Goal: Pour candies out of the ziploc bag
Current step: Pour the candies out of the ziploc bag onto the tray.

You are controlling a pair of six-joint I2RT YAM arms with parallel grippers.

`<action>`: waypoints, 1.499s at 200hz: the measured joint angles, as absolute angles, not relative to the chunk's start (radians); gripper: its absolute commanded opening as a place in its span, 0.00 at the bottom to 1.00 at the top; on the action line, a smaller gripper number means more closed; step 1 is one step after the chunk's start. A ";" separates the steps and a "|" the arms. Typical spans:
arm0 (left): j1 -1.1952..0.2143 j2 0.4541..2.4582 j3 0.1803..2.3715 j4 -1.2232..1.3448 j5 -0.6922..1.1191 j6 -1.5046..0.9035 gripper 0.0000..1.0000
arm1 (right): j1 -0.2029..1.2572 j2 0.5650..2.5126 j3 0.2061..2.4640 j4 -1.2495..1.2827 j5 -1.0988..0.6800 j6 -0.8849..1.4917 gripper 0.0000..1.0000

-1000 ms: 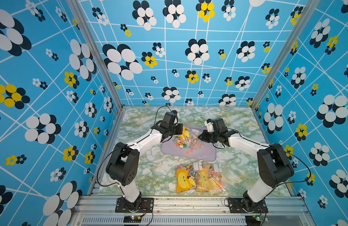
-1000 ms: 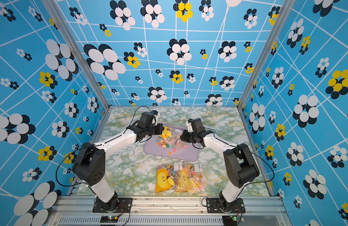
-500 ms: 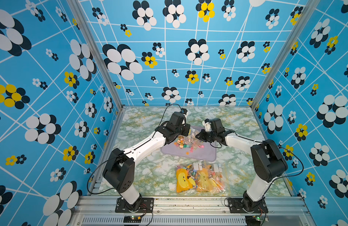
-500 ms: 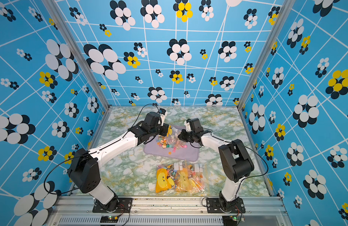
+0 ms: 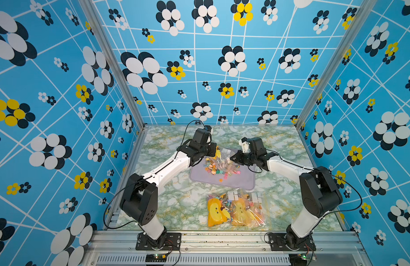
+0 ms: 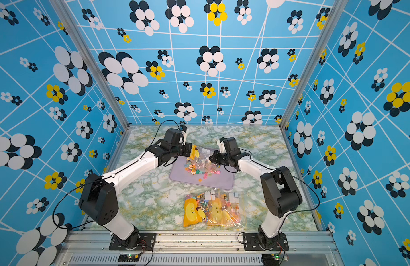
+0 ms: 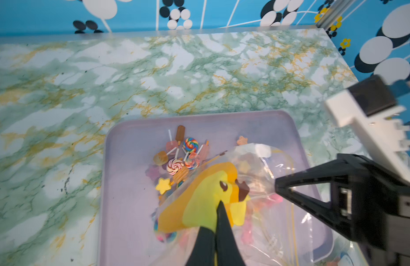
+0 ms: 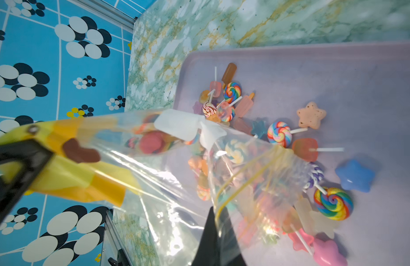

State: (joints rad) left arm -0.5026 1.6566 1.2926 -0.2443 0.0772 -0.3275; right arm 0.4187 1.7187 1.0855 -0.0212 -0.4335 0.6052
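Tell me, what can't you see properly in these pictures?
- Small multicoloured candies left inside the clear plastic ziploc bag with a yellow duck print: right wrist view, shiny crumpled plastic blurs them.
- Part of the flat lilac tray: left wrist view, that bag covers it.
- Contents of the two other full clear plastic bags: both top views, too small to count.
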 measured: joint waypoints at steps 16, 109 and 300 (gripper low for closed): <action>-0.479 1.675 1.287 -0.252 0.104 -0.355 0.17 | 0.419 1.710 1.087 -0.025 -0.431 0.598 0.04; -0.393 1.678 1.072 -0.193 0.224 -0.491 0.58 | 0.418 1.710 1.089 -0.087 -0.413 0.579 0.04; -0.336 1.973 1.294 -0.089 0.492 -0.656 0.27 | 0.421 1.712 1.123 -0.128 -0.414 0.561 0.04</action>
State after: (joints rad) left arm -0.3359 1.9732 1.2942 -0.0891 0.4919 -0.6556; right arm 0.4213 1.7119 1.1233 -0.1276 -0.4137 0.5606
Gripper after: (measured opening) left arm 0.405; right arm 0.048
